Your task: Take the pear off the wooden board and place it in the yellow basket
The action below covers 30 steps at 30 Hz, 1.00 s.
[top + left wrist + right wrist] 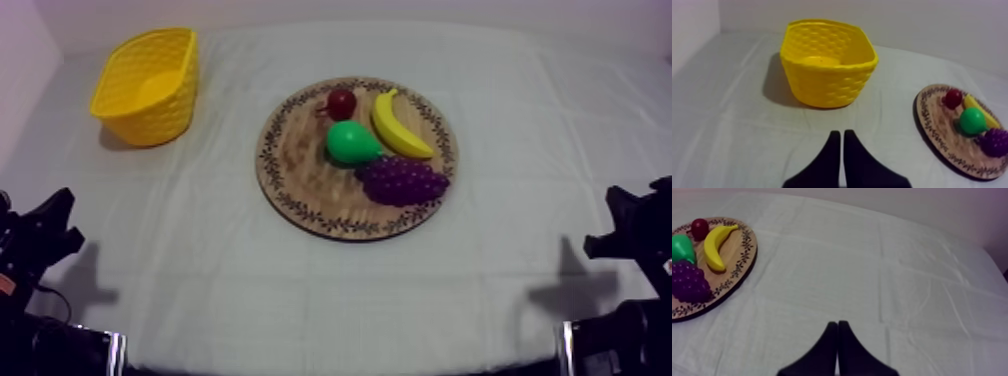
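Altogether one round wooden board (300,190) with patterned rim bore one green pear (350,143), seemingly touching one purple grape bunch (403,180), plus one yellow banana (398,125) and one small red fruit (341,102). One yellow basket (150,115) stood apart. Both left gripper (839,134) and right gripper (837,323) were clenched, holding nothing.

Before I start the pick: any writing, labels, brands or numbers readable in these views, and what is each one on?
None: there is no text to read in any view.
wooden board: the rim carries a dark leafy pattern, not letters.
yellow basket: plain weave, no label.
pear, banana, bunch of grapes, small red fruit: no stickers or marks.
cloth: unmarked.
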{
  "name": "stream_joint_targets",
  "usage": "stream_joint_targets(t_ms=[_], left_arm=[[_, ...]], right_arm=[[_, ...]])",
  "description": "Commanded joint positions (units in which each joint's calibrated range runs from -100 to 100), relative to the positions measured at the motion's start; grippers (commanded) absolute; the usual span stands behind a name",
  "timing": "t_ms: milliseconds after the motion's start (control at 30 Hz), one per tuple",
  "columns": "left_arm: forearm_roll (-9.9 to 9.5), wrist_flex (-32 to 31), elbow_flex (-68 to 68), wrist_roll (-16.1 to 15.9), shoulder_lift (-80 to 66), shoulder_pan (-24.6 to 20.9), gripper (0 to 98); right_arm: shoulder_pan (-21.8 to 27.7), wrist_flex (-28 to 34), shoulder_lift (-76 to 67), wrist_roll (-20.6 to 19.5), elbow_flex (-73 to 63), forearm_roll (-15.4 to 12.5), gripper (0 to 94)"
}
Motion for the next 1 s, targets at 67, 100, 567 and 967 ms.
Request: stream_joint_targets(t_ms=[67, 100, 567, 967], left_arm=[[0.03, 0.0, 0.0, 1.5, 0.0, 0.0, 0.0], [0.03, 0.0, 0.0, 1.5, 0.0, 0.0, 0.0], [0.03, 0.9, 0.0, 0.3, 0.0, 0.3, 0.0], [4.44, 3.2, -23.4, -11.0, 18.0, 1.0, 0.0]], right_arm=[[0.0, 0.1, 0.0, 0.0, 0.0, 0.0, 0.3], [0.0, 0.1, 0.0, 0.0, 0.0, 0.0, 0.3], [0.0, 0.1, 0.0, 0.0, 0.0, 0.0, 0.3], [0.0, 0.1, 0.0, 0.0, 0.0, 0.0, 0.3]])
